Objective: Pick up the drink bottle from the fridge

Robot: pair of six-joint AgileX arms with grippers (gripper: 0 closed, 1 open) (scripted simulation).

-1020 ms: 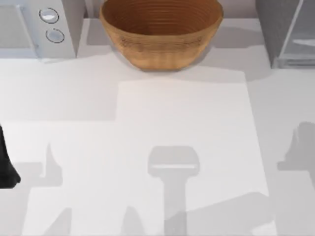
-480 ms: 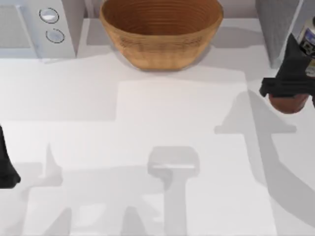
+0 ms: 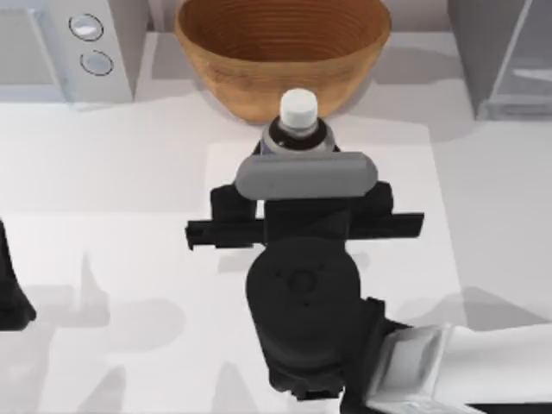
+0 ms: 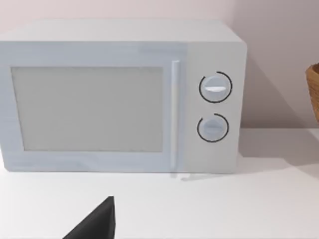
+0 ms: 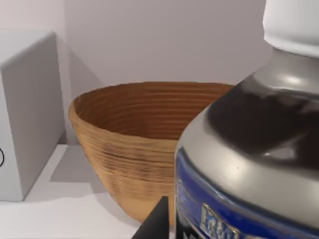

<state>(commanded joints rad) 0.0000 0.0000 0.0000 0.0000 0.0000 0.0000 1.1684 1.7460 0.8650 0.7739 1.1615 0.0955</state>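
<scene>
The right claw [image 3: 297, 159] holds the bottle [image 3: 298, 121] by the bowl [image 3: 259, 52], near the counter's back edge. The left claw [image 3: 10, 293] sits at the left edge; I cannot tell how wide it is.

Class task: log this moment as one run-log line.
right gripper: holds drink bottle before wooden bowl | fridge: back right | left gripper: parked left edge

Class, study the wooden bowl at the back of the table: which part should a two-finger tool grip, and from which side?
Grip the wooden bowl by its thin rim, one finger inside, one outside, coming from above; its body looks too wide to span. Choose the rim's left stretch: the right tool, holding the drink bottle, blocks the middle.
</scene>
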